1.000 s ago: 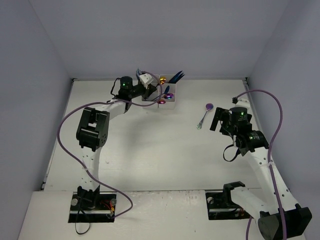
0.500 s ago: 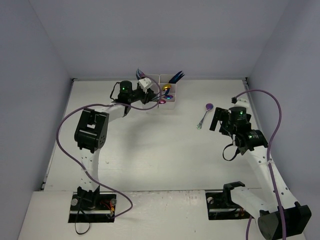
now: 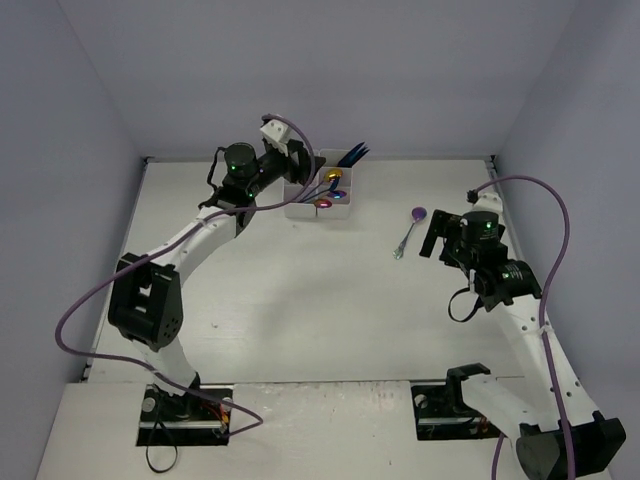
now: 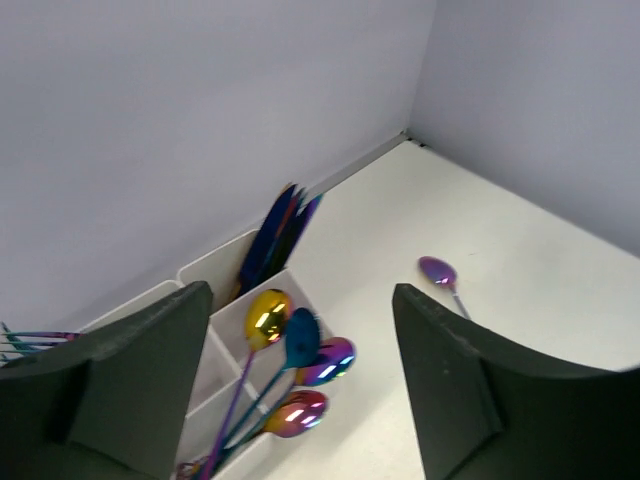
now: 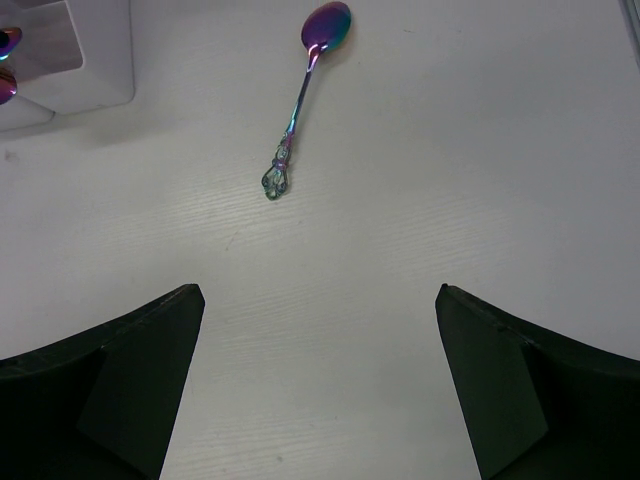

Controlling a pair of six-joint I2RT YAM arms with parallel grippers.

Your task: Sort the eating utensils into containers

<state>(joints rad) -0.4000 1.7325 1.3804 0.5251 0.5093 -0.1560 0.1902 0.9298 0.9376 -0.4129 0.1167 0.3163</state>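
Observation:
The white containers (image 3: 300,207) stand at the back of the table with utensils upright in them. In the left wrist view the containers (image 4: 215,272) hold gold (image 4: 268,315), blue (image 4: 302,338) and rainbow spoons (image 4: 328,360), with blue knives (image 4: 280,235) in a rear cell. My left gripper (image 3: 303,168) hovers open above them, nothing between its fingers (image 4: 450,380). One iridescent spoon (image 3: 410,228) lies loose on the table, bowl away from me. My right gripper (image 3: 432,238) is just right of it, open and empty, the spoon (image 5: 300,95) ahead of its fingertips (image 5: 470,340).
The grey back wall rises right behind the containers, and the right wall (image 3: 560,150) stands close to the right arm. Purple cables (image 3: 545,200) loop off both arms. A corner of the containers (image 5: 90,70) shows at the right wrist view's top left.
My left gripper has opened and lifted up and back from the containers, and the left arm's elbow swung out to the left. The right arm and loose spoon stayed put.

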